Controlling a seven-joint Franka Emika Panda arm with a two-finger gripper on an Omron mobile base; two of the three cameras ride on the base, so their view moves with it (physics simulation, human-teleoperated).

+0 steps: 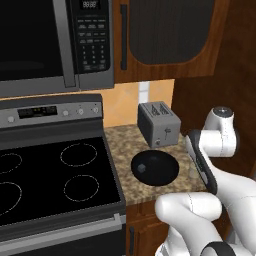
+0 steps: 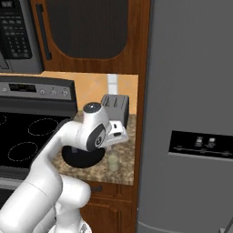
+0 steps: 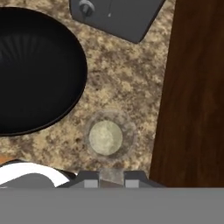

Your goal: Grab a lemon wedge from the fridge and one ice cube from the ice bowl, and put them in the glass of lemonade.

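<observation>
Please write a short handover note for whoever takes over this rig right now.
Gripper: open, hovering over the glass of lemonade; whether it grips anything I cannot tell.
Glass stands on the counter beside the ice bowl, in front of the toaster.
An ice cube lies in the bowl.
Fridge: doors closed.
Done: nothing visibly added to the glass.
Left: apparently lemon wedge and ice cube.
</observation>
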